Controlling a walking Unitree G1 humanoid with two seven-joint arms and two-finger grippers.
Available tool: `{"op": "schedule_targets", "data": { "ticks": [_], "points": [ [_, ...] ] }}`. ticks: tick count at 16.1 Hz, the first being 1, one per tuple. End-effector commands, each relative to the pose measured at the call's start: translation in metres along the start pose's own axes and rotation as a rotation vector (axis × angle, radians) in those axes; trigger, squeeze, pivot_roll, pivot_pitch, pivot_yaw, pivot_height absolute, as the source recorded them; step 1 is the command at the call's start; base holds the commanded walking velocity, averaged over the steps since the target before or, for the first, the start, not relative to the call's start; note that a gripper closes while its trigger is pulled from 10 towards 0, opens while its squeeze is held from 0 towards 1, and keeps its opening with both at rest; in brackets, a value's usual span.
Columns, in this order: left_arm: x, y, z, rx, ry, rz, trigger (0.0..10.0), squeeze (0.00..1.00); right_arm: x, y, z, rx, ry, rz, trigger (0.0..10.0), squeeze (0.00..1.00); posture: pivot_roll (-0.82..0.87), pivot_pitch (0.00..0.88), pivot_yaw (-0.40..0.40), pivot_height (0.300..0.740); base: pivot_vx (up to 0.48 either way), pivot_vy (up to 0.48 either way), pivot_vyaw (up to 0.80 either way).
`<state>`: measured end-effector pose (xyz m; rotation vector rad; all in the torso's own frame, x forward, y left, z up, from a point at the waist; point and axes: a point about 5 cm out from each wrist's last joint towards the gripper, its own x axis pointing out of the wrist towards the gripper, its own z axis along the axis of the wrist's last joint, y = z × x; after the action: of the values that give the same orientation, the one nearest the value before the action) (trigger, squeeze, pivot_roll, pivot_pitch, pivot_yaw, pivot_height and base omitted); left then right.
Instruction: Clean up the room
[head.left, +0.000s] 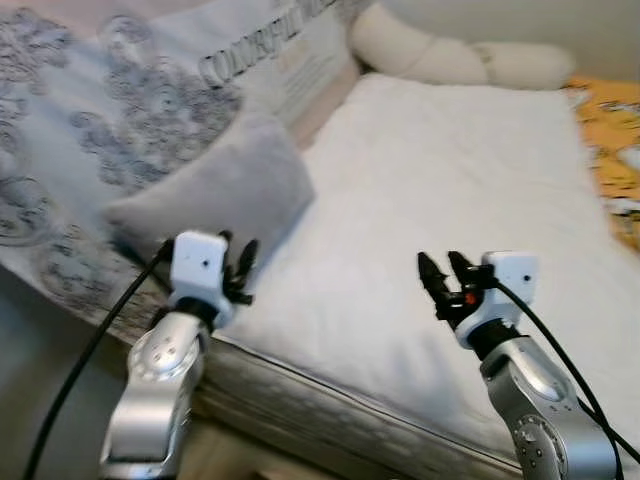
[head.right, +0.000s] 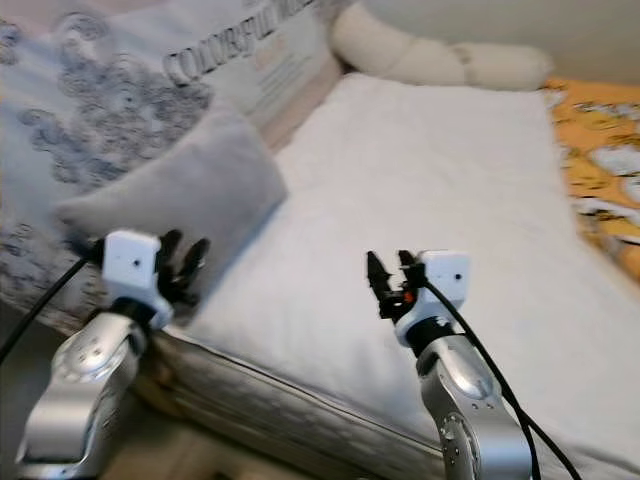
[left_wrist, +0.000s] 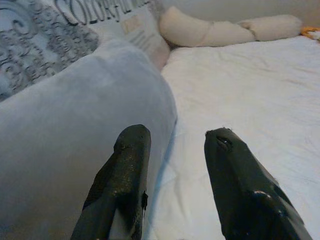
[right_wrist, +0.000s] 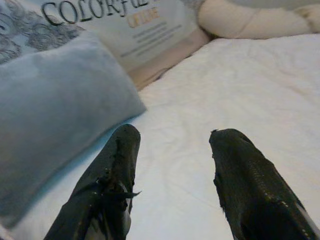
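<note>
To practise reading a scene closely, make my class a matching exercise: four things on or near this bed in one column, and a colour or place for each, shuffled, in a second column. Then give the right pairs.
Things
1. grey pillow
2. long bolster
3. orange patterned cloth
4. left tool

Colour or place
A. cream, lying along the far end of the bed
B. at the bed's right edge
C. open, at the near corner of the grey pillow
D. on the left side of the white mattress, beside the printed cover

Pairs: 1-D, 2-A, 3-B, 4-C
</note>
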<state>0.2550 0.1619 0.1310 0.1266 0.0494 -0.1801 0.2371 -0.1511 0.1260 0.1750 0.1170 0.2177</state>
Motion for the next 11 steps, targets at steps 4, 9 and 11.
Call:
{"op": "schedule_targets", "data": {
  "ticks": [4,9,11],
  "points": [
    [-0.019,0.013,-0.011,0.004,0.066,0.1,10.0,0.0,-0.001,-0.004,-0.005,-0.016,0.023,-0.035,10.0,0.0,-0.01,0.0,0.023,0.74,0.0,-0.48,0.0],
    [-0.019,0.01,-0.015,-0.055,0.079,0.112,10.0,0.0,0.001,-0.008,-0.01,-0.027,0.053,-0.052,10.0,0.0,-0.01,0.0,0.025,0.74,0.0,-0.48,0.0],
    [-0.019,0.01,-0.015,-0.053,0.079,0.109,10.0,0.0,0.0,-0.008,-0.011,-0.024,0.054,-0.053,10.0,0.0,-0.01,0.0,0.025,0.74,0.0,-0.48,0.0]
  ]
}}
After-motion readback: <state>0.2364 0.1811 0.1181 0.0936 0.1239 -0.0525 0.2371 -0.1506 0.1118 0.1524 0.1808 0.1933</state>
